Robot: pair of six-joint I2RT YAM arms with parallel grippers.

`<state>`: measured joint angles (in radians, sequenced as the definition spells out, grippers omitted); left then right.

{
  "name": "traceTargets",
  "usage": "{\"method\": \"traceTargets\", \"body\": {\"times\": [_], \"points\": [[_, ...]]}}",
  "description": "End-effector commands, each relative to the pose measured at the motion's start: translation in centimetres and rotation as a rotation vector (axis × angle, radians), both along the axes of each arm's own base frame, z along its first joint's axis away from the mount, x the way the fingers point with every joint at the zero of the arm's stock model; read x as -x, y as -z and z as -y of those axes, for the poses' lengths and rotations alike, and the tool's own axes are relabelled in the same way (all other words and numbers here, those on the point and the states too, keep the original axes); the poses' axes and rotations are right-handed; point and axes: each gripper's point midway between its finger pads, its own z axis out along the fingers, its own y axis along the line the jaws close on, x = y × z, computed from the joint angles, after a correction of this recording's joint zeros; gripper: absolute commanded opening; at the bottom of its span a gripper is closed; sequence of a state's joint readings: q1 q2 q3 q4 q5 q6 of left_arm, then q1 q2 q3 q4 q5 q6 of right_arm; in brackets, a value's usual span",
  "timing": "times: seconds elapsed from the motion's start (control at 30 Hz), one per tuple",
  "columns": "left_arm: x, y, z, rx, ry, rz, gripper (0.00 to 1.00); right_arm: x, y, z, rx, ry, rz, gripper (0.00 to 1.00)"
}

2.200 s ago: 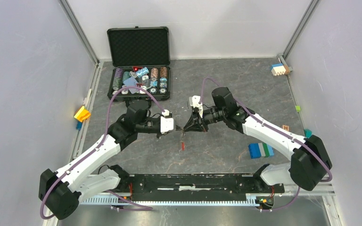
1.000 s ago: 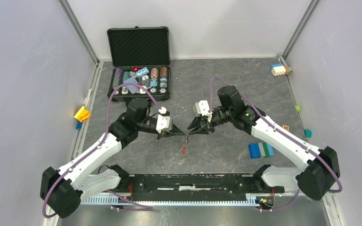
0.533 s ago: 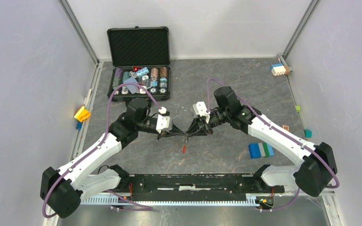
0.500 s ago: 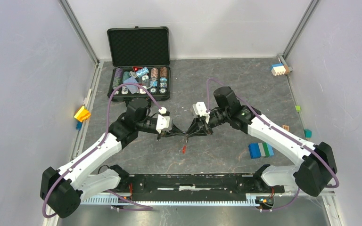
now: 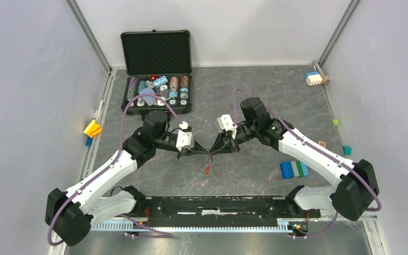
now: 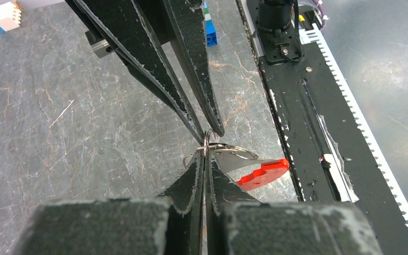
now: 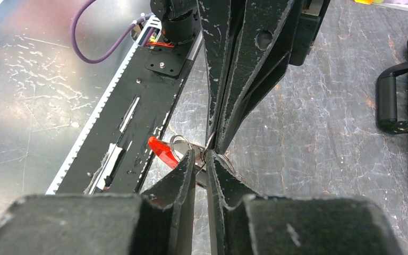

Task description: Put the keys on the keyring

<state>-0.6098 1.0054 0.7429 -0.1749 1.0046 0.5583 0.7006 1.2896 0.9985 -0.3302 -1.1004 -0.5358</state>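
Keyring [image 6: 227, 149] hangs between the two arms, red key [image 6: 263, 174] dangling above the table [image 5: 276, 90]; raised for threading, I judge. Left gripper [image 6: 204, 158] pinches tight on the ring wire. Right gripper [image 7: 201, 157] has its tips drawn close at the same spot; whether it clamps, cannot tell. Both forearms reach inward, tip to tip.

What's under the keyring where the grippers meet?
A red key hangs below the keyring, over the table. Its toothed blade shows. The left gripper and right gripper, pinched there, may hide part of it.
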Motion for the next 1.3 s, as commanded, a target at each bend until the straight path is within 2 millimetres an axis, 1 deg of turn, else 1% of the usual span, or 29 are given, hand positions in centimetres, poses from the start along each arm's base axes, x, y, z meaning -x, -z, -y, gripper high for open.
{"method": "traceTargets", "body": {"times": [0.0, 0.07, 0.17, 0.7, 0.83, 0.87, 0.93, 1.07, 1.17, 1.27], "points": [[-0.1, -0.5, 0.0, 0.023, 0.024, 0.062, 0.02, 0.7, -2.2, -0.6, -0.060, -0.057, 0.002, 0.16], [-0.1, -0.4, 0.0, 0.020, 0.022, 0.065, 0.02, 0.8, -2.0, -0.6, -0.061, -0.059, -0.012, 0.13], [-0.1, -0.5, 0.0, 0.020, 0.023, 0.066, 0.02, 0.8, -2.0, -0.7, -0.066, -0.058, -0.025, 0.11], [0.0, -0.6, 0.0, 0.023, 0.026, 0.065, 0.02, 1.1, -0.7, -0.7, -0.054, -0.057, -0.080, 0.09], [0.0, -0.7, 0.0, 0.026, 0.026, 0.065, 0.02, 1.1, -0.4, -0.7, -0.050, -0.056, -0.089, 0.04], [0.0, -0.8, 0.0, 0.026, 0.024, 0.065, 0.02, 1.1, -0.4, -0.7, -0.048, -0.056, -0.091, 0.00], [0.0, -0.8, 0.0, 0.028, 0.025, 0.062, 0.02, 1.1, -0.5, -0.7, -0.051, -0.051, -0.093, 0.00], [-0.1, -0.6, -0.1, 0.024, 0.022, 0.064, 0.02, 0.2, -0.6, -1.0, -0.044, 0.014, -0.098, 0.00], [-0.4, 0.1, -0.2, 0.002, 0.015, 0.082, 0.02, -0.6, -1.1, -1.2, -0.037, 0.067, -0.110, 0.00], [-0.6, 0.7, -0.3, -0.021, 0.014, 0.096, 0.07, -1.5, -1.7, -1.5, -0.028, 0.114, -0.112, 0.00]]}}
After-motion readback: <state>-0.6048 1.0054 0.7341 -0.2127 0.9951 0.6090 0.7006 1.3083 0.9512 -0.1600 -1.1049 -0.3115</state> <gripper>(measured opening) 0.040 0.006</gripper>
